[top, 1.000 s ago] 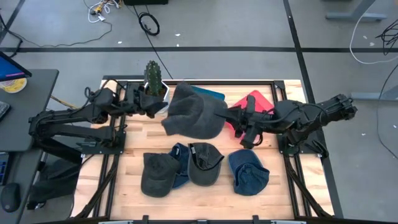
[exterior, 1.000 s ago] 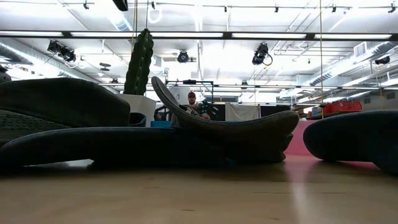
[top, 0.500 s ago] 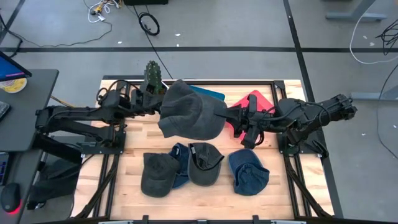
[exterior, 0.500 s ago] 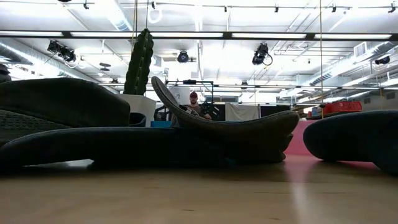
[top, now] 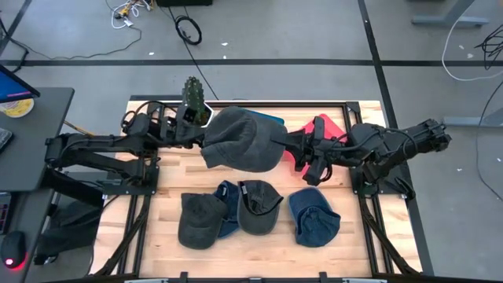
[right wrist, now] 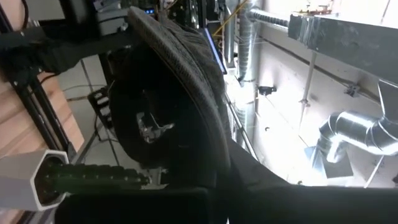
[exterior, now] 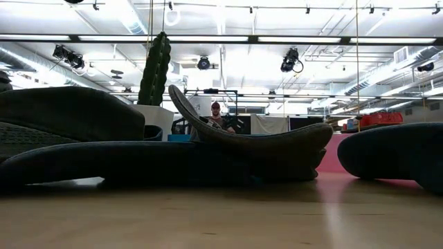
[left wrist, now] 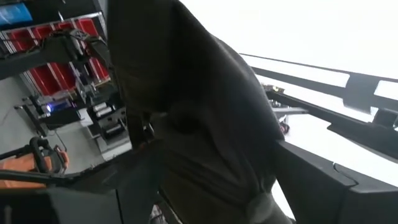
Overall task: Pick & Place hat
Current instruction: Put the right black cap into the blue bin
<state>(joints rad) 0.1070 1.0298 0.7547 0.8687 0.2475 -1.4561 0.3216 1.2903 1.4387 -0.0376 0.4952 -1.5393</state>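
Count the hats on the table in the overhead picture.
5: a big grey hat at the back, and four along the front. More may be hidden.

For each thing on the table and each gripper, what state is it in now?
Grey hat: lifted over the table's far side, held between both arms.
Left gripper: at the hat's left edge, jaws open.
Right gripper: jaws shut on the hat's right edge.
Four caps: lying in a row near the front.
Cactus: upright.
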